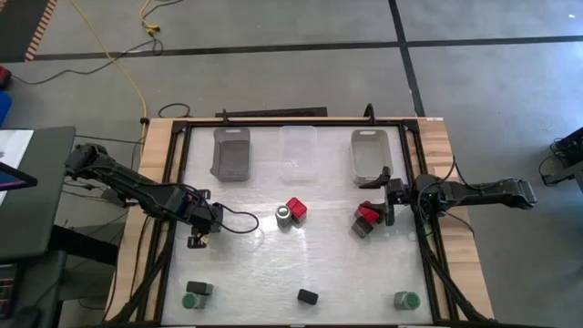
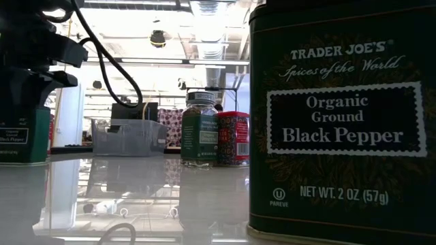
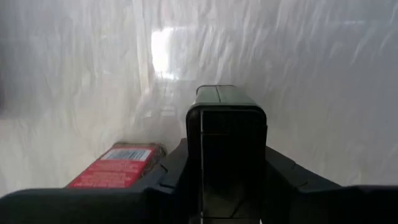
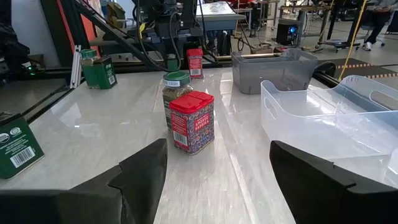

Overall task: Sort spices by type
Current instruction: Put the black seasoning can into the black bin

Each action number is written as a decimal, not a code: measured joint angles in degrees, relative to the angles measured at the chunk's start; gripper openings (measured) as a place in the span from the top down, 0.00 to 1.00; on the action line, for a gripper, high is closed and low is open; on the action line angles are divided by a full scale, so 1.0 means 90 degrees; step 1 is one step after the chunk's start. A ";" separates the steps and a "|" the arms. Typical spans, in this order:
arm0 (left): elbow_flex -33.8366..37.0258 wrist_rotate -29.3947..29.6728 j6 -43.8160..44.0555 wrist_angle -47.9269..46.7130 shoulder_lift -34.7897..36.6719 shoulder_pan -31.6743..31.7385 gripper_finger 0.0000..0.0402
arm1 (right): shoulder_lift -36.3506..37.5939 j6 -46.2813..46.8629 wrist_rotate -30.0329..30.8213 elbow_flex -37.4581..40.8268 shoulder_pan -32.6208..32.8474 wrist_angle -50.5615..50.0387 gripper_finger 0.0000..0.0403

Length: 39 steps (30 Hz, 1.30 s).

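Left gripper point(image 3: 224, 186) is clamped on a black tin point(image 3: 225, 137) standing upright between its fingers: stiff, light, probably slick-sided, so grip the flat faces; right gripper point(image 4: 214, 180) waits wide open and empty, red tin point(image 4: 192, 121) just ahead.

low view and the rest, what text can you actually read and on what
"TRADER JOE'S" / "Spices of the World" / "Organic Ground Black Pepper" / "NET WT. 2 OZ (57g)": black tin, low view
Circled "U" with "PAREVE": same tin
Jar, red tin, green tin: labels too small to read
Red tin label, right wrist view: blurred
Red box, left wrist view: unreadable
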<state>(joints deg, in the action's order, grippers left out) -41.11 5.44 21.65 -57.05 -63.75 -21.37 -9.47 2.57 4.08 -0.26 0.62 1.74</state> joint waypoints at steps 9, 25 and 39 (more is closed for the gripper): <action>-0.1463 0.0079 -0.0844 -0.0893 0.0001 0.0336 0.71 | 0.0000 0.0000 -0.0001 0.0000 0.0000 0.0000 0.22; -0.3110 0.0284 -0.4373 -0.0792 -0.0058 0.3934 0.71 | 0.0000 0.0000 -0.0001 0.0001 -0.0002 0.0000 0.22; -0.4254 -0.0747 -0.6956 -0.0845 -0.1920 0.6593 0.71 | 0.0001 0.0000 -0.0001 0.0001 -0.0002 0.0000 0.22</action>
<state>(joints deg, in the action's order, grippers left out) -79.39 -1.28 -40.95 -64.66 -81.04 37.97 -9.46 2.57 4.08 -0.25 0.60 1.74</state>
